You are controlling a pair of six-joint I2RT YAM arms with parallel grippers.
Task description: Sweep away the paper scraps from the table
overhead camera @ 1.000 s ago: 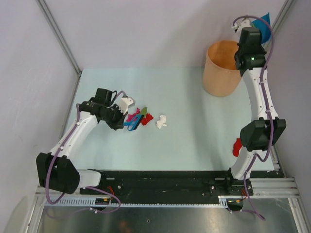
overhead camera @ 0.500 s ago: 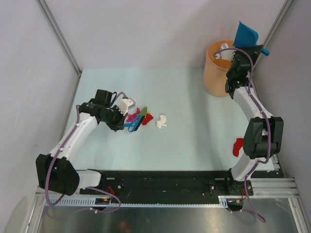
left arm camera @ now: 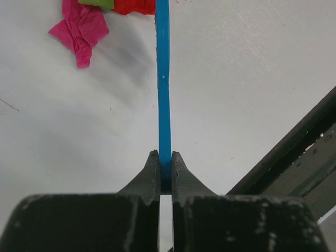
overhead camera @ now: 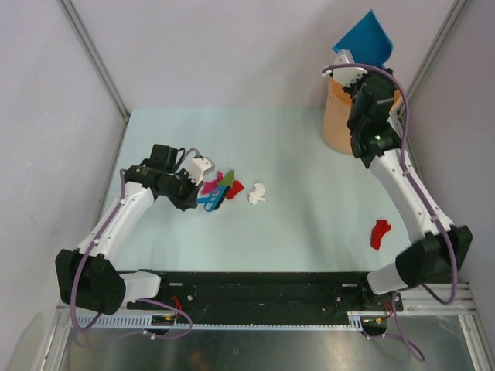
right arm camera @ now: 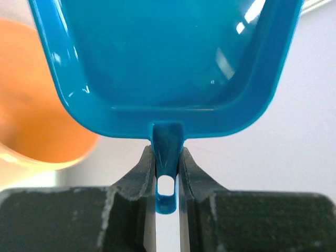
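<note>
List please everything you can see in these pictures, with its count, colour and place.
table: one, pale mint-green, under everything.
paper scraps: at least five; magenta, green and red in a cluster left of centre.
white scrap: one, just right of the cluster.
lone red scrap: one, near the table's right edge.
bin: one, orange-tan, far right corner of the table.
dustpan: one, blue, held up near the bin.
flat tool: one, blue, thin, reaching to the cluster.
left gripper: shut on the flat tool.
right gripper: shut on the dustpan's handle.
</note>
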